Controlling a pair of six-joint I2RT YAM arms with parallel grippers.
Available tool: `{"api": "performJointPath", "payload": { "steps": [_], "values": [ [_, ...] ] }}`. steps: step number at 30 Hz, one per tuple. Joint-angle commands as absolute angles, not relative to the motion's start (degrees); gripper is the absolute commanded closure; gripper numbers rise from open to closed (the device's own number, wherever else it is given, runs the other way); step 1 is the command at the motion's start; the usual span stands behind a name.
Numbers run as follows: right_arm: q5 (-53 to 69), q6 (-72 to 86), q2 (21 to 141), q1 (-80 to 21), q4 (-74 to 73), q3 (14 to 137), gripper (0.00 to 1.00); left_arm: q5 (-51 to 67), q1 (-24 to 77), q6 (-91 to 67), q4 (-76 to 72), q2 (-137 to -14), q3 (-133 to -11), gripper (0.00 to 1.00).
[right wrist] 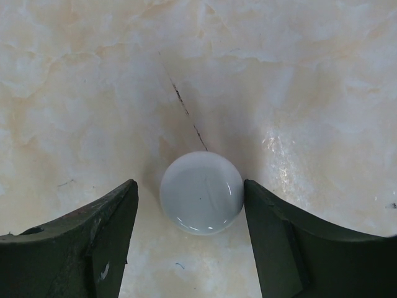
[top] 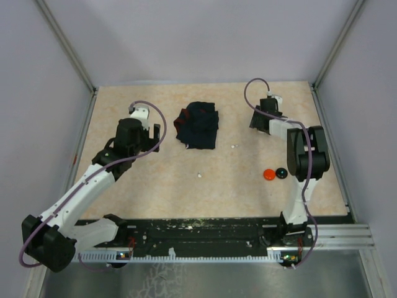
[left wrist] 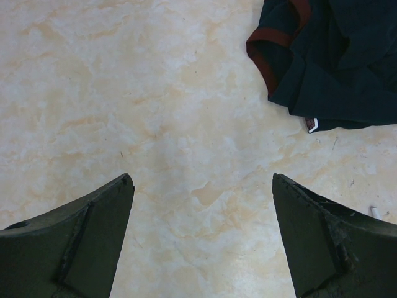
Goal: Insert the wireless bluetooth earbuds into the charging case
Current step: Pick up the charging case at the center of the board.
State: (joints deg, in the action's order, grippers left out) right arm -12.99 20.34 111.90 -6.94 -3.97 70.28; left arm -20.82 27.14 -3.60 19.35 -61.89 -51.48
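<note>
The right tool (right wrist: 189,184) hangs low over the far right of the bench (top: 155,180). Its jaws are apart and sit either side of a white disc (right wrist: 201,192), bare bench showing at the left jaw and the right jaw almost touching. It grips nothing yet. I take the disc for the case, straddled like this so the jaws can close across its width. It lies flat, glossy face up. Being round, it has no long axis, and I can't tell which way any hinge or opening faces.

The left tool (left wrist: 201,177) is wide open over bare bench, with the cloth (top: 198,127) off to its right. To my eye it is simply waiting.

The earbuds are harder to place. A white speck (top: 200,176) lies mid-bench and a second speck (top: 233,146) just right of the cloth. Both are probably buds, well apart from the white disc, but too small to show where their stems point. A red disc (top: 268,174) and a black disc (top: 281,172) lie side by side near the right arm.
</note>
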Motion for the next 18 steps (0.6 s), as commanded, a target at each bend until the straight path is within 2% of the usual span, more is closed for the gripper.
{"api": "performJointPath", "payload": {
  "steps": [1, 6, 18],
  "values": [
    [-13.12, 19.43, 113.83, -6.59, -7.36, 74.52, 0.32, -20.10, 26.64, -3.25, 18.98, -62.05, -51.28, 0.03],
    [-12.87, 19.25, 115.15, -6.59, -8.95, 76.15, 0.33, -19.87, 26.66, -3.18, 18.98, -62.05, -51.22, 0.03],
    [-11.09, 15.05, 109.33, -8.09, -8.14, 71.68, 0.46, -17.34, 26.53, -3.56, 18.98, -61.70, -51.41, 0.04]
  ]
}}
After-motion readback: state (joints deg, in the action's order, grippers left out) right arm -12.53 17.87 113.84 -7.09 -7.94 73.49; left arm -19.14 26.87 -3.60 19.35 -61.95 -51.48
